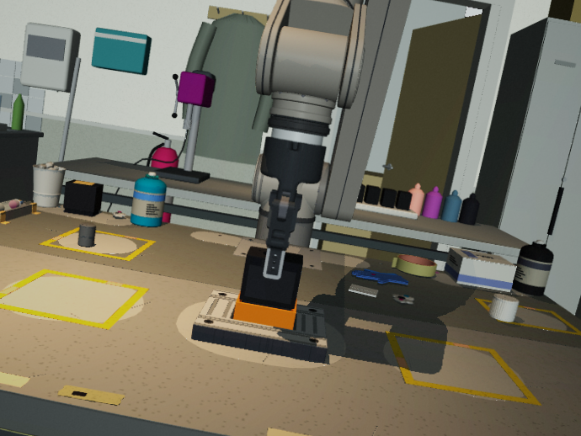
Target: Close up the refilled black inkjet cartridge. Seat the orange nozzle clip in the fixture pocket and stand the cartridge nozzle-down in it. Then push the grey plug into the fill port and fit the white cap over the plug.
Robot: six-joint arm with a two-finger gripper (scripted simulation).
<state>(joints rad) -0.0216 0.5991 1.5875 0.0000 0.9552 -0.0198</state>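
The lower end of the black cartridge (271, 280) is hidden inside the orange nozzle clip (265, 314), which sits in the pocket of the fixture (260, 328) at the table's centre. The cartridge stands upright and is held by my gripper (273, 267), which reaches straight down over its top. The grey plug (87, 234) stands in a yellow-taped square at the far left. The white cap (504, 307) sits in a yellow-taped square at the far right.
The table's front edge runs close below the fixture. Empty yellow-taped squares lie at left (70, 298) and front right (462, 366). Behind the fixture to the right lie a blue tool (380, 277), a tape roll (416, 265), a box (481, 275) and a dark jar (532, 267).
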